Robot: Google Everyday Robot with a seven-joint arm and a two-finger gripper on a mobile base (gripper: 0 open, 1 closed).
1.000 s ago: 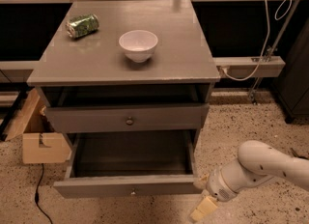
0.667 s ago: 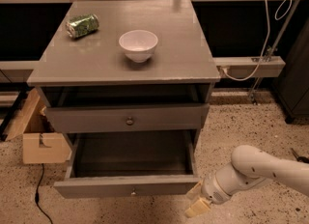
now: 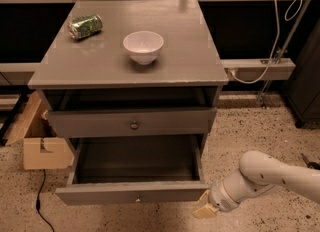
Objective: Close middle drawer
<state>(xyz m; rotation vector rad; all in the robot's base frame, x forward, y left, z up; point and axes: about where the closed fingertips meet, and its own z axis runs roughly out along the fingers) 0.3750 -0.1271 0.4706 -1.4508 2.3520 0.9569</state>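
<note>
Gripper (image 3: 205,210) is sitting low at the bottom right of the view, on the end of a white arm (image 3: 270,173) that is reaching in from the right edge. Its tan tip is lying just beside the middle drawer (image 3: 100,194), at the right end of the low front panel. Whether the two are touching, and whether the gripper is open or closed, cannot be told from this angle.

The middle drawer is standing pulled well out of the grey cabinet (image 3: 190,51), showing the grey floor of its deep box. Its tiny pale knob (image 3: 137,199) is sitting at the centre of the front panel. Above it, the taller upper drawer (image 3: 170,121) is carrying a darker knob (image 3: 134,125), with a dark gap showing between its front and the cabinet top.

On that top, a white bowl (image 3: 143,46) is standing upright near the middle. A crushed green can (image 3: 85,26) is lying on its side toward the back left corner, well apart from the bowl.

Left of the cabinet, a cardboard box (image 3: 40,146) is resting on the speckled floor (image 3: 250,126), and a black cable (image 3: 40,201) is trailing in front of it. A white cable (image 3: 274,36) is looping down to a grey rail (image 3: 265,68) at the right.
</note>
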